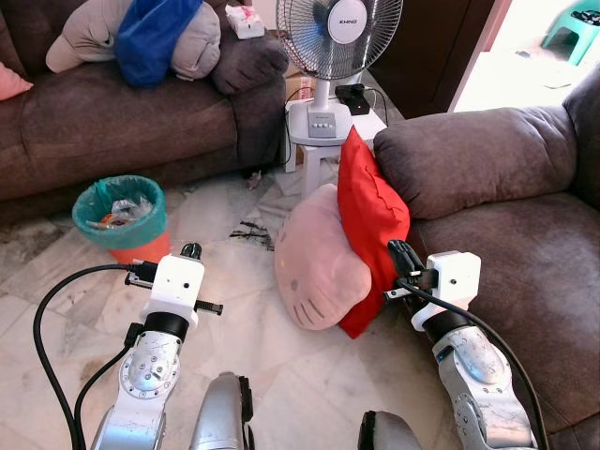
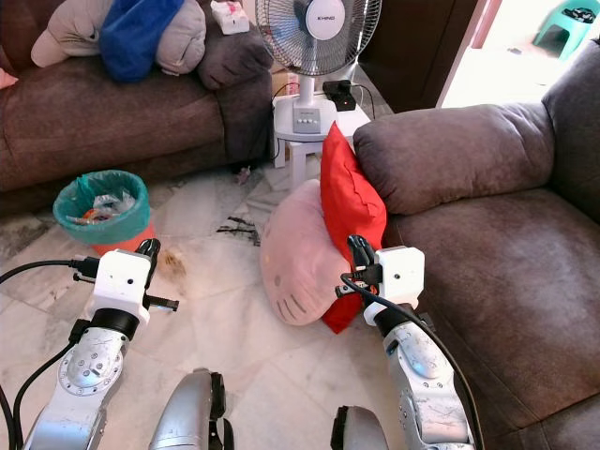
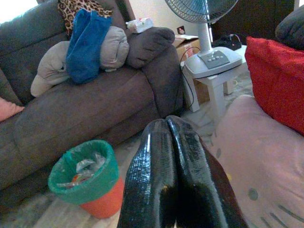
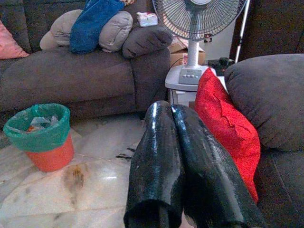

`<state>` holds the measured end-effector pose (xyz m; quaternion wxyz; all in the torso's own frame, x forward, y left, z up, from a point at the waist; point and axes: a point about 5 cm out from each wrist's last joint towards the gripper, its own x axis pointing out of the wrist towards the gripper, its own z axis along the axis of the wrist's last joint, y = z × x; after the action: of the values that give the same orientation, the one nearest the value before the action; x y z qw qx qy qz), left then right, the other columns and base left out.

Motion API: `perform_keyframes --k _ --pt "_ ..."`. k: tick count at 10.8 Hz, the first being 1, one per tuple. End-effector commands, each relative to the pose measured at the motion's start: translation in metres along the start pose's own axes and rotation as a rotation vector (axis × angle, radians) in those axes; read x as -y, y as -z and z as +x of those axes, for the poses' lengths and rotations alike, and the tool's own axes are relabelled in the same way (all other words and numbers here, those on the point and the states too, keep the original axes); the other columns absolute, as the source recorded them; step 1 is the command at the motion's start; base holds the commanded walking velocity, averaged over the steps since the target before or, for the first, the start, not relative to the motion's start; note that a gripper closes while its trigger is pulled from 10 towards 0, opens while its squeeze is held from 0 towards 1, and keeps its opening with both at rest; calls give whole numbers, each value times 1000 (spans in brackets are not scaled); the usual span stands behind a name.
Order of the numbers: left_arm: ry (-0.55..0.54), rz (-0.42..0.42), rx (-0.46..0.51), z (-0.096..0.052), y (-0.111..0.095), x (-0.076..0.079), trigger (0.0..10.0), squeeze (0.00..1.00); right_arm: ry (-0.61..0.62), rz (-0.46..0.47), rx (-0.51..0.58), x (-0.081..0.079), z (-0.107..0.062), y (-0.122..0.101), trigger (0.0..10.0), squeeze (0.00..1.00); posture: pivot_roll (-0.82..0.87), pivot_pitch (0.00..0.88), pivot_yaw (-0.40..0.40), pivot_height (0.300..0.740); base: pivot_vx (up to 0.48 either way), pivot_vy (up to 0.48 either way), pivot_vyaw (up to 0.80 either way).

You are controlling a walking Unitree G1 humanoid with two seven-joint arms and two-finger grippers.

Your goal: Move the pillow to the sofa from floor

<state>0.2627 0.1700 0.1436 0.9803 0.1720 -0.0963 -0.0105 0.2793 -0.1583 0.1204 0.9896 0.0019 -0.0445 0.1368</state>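
A red pillow (image 1: 373, 217) stands on edge on the floor, leaning against the front of the brown sofa (image 1: 525, 253) on my right. A pink cat-face pillow (image 1: 317, 258) rests against its left side. My right gripper (image 1: 401, 255) is shut, empty, its tip just in front of the red pillow's lower edge. My left gripper (image 1: 191, 251) is shut and empty, raised over the floor to the left of the pink pillow. In the wrist views the left fingers (image 3: 171, 180) and right fingers (image 4: 175, 161) are pressed together.
An orange bin with a green liner (image 1: 122, 217) stands on the marble floor at left. A second brown sofa (image 1: 122, 112) at the back carries grey and blue cushions. A white fan (image 1: 330, 56) stands on a small white table between the sofas.
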Motion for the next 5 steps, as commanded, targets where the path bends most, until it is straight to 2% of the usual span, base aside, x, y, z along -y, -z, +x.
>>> perform_keyframes --k 1,5 --pt "-7 1 -5 -1 0 -2 10000 0 -2 1 -4 0 0 0 10000 0 42 133 -34 611 0 0 0" --pt "-6 -1 -5 -1 0 -2 10000 0 -2 4 -10 -1 -1 1 10000 0 44 134 -34 611 0 0 0"
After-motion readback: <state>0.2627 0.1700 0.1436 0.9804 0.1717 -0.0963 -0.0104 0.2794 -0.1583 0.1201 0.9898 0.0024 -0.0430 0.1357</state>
